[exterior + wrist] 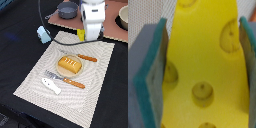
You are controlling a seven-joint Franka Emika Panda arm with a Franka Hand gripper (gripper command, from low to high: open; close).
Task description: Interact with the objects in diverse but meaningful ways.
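In the wrist view the yellow holed cheese wedge (203,60) fills the frame, clamped between my gripper's (202,75) two teal-padded fingers (150,80). In the exterior view my gripper (86,37) hangs over the far edge of the striped placemat (35,75), with a bit of the cheese (80,34) showing beside it. The golden-brown scored bread loaf (69,63) lies on a small plate (60,72) in the mat's middle. The pale blue rounded-top block (43,34) stands just off the mat's far corner on the exterior view's left. The small white fish-shaped piece (51,85) lies on the mat's near part.
A toy knife (84,57) lies beyond the plate and a toy fork (66,80) lies in front of it, both with orange handles. A grey pot (67,10) and a bowl (123,19) stand on a brown board at the back. The table is black.
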